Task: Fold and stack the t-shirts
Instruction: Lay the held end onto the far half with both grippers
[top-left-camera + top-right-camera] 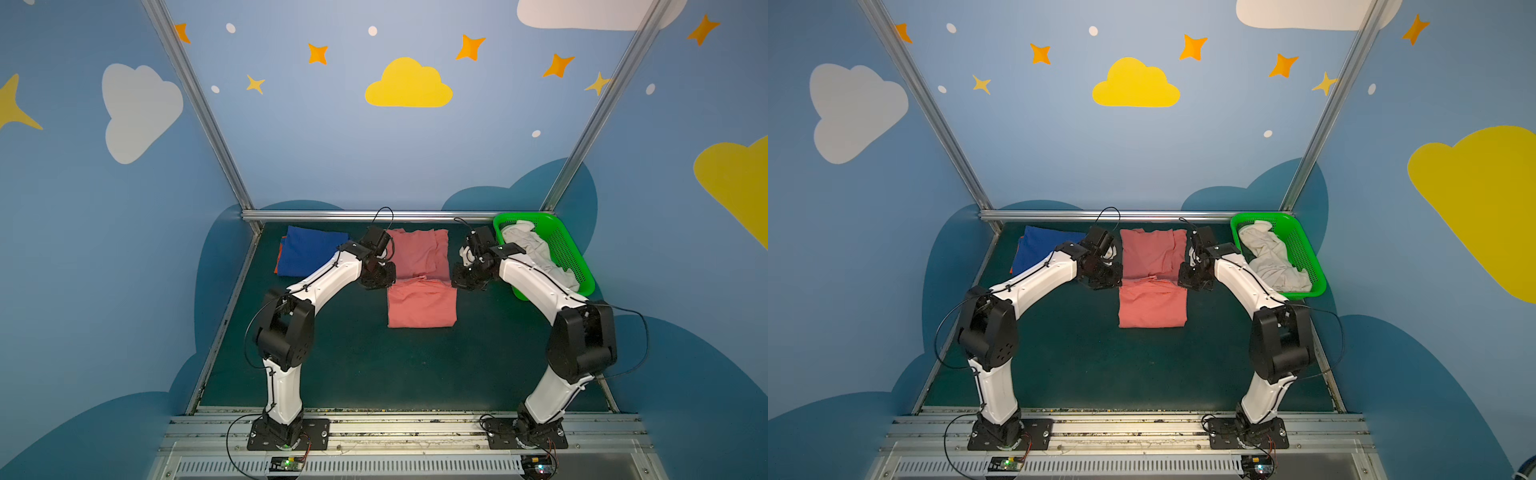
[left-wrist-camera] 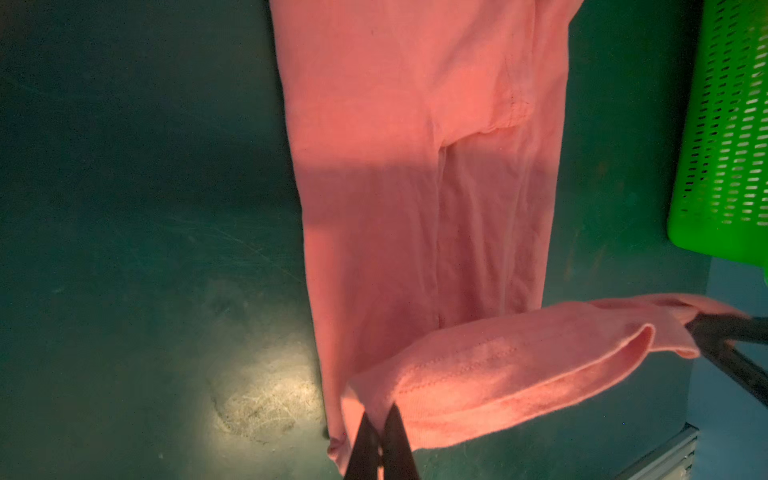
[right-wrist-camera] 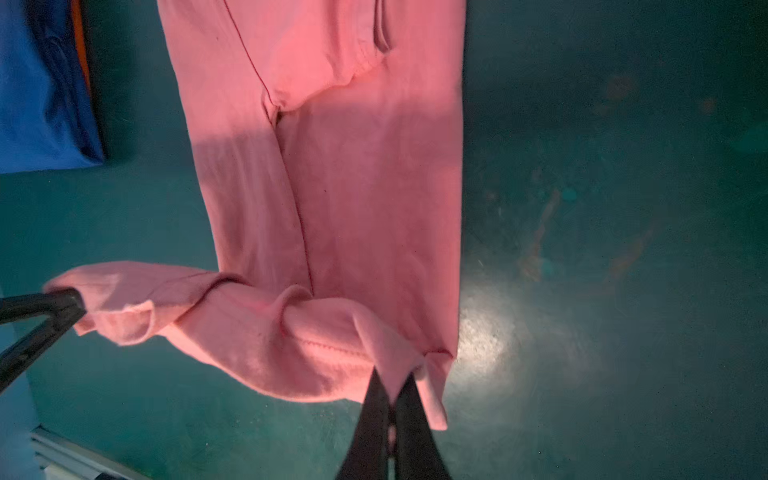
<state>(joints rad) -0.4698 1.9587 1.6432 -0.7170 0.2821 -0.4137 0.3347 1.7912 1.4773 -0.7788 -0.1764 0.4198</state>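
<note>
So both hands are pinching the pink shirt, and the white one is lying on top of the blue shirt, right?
Not quite. The left hand and the right hand do both pinch the pink shirt. But the white shirt lies crumpled in the green basket, not on the blue shirt, which sits across the table. Both top views show it.

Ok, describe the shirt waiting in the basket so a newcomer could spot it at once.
Look to the far right corner of the table, where a green mesh basket sits. Bundled inside it is the white shirt. It is the only pale, crumpled one: the blue shirt lies folded at far left and the pink shirt stretches mid-table.
</note>
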